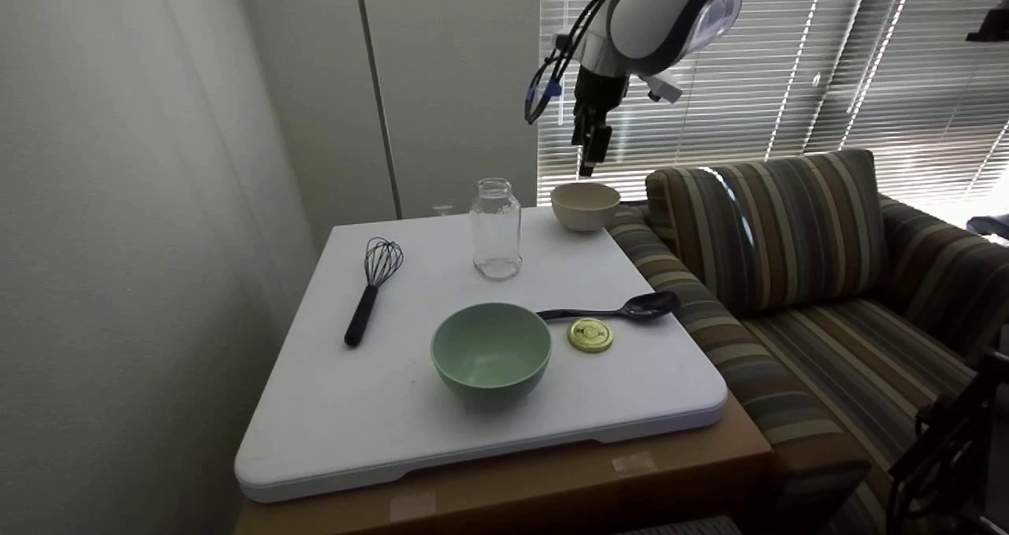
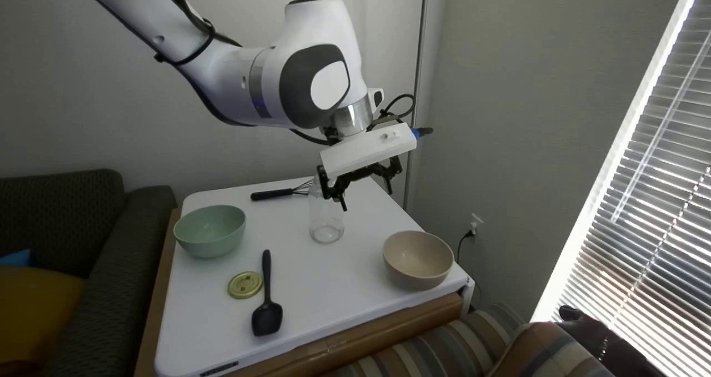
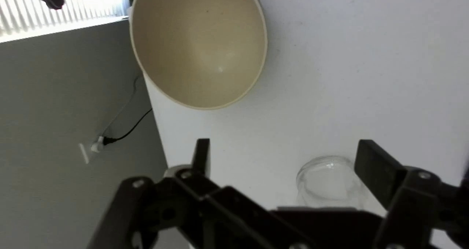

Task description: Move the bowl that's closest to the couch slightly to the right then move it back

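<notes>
**My claw (image 2: 367, 199) hangs with fingers (image 3: 377, 170) spread above the counter (image 1: 339, 417), the beige bowl (image 2: 417, 257) lower down and off to one side**

My two dark fingers stand wide apart. The wrist view looks down past them: the small beige bowl sits at its top, beyond the fingertips, more in line with the finger on the left than with the one on the right. A stretch of white counter shows between my fingertips and the bowl's rim, so claw and bowl are apart.

The bowl stands upright, its hollow facing up, at a corner of the counter just beside the padded armrest (image 1: 725, 346) of the striped couch (image 1: 796, 342). In an exterior view my white arm (image 2: 228, 80) extends from the upper left, and the bowl lies lower and farther right than the claw. In an exterior view with window blinds (image 1: 741, 117) behind it, the claw shows directly over the bowl. How high my fingertips are above the rim, I cannot tell.

A clear glass jar (image 1: 497, 232) stands upright nearer the middle of the counter, partly hidden by my claw in the wrist view. A black whisk (image 1: 363, 314) lies on the side away from the couch. At the end opposite the beige bowl stands a larger pale green bowl (image 1: 491, 358), with a gold lid (image 1: 590, 335) and a black spoon (image 1: 648, 306) near it.
</notes>
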Available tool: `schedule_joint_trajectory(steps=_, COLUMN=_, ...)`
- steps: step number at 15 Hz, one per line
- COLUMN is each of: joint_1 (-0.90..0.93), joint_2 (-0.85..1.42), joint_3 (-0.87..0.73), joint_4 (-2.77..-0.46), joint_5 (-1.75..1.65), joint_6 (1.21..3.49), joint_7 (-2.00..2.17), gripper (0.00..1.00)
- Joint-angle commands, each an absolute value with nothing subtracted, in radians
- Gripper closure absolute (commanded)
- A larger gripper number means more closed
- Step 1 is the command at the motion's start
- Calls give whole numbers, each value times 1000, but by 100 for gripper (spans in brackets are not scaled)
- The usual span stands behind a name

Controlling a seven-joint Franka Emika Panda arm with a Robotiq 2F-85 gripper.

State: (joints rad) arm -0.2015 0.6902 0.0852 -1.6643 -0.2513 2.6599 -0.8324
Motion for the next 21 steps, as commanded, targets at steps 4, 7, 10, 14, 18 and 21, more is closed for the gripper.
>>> schedule_joint_trajectory(steps=4, joint_1=-212, joint_2=839, joint_3=73, joint_4=-1419, joint_5=-249, joint_6=2317, joint_7=-1138, gripper=0)
schedule_joint_trajectory(steps=7, joint_1=-201, joint_2=934, joint_3=46, joint_4=-1303, joint_5=-241, joint_6=2241, joint_7=-1197, gripper=0)
schedule_joint_trajectory(steps=10, joint_1=-194, joint_2=1030, joint_3=23, joint_4=-1205, joint_5=-238, joint_6=2266, joint_7=-1194, gripper=0)
schedule_joint_trajectory(steps=14, joint_1=-204, joint_2=1128, joint_3=34, joint_4=-1088, joint_5=-204, joint_6=2263, joint_7=-1187, gripper=0)
schedule_joint_trajectory(steps=18, joint_1=-200, joint_2=1197, joint_3=38, joint_4=-1009, joint_5=-187, joint_6=2258, joint_7=-1188, gripper=0)
schedule_joint_trajectory(steps=21, joint_1=-207, joint_2=1231, joint_3=42, joint_4=-970, joint_5=-170, joint_6=2258, joint_7=-1190, gripper=25)
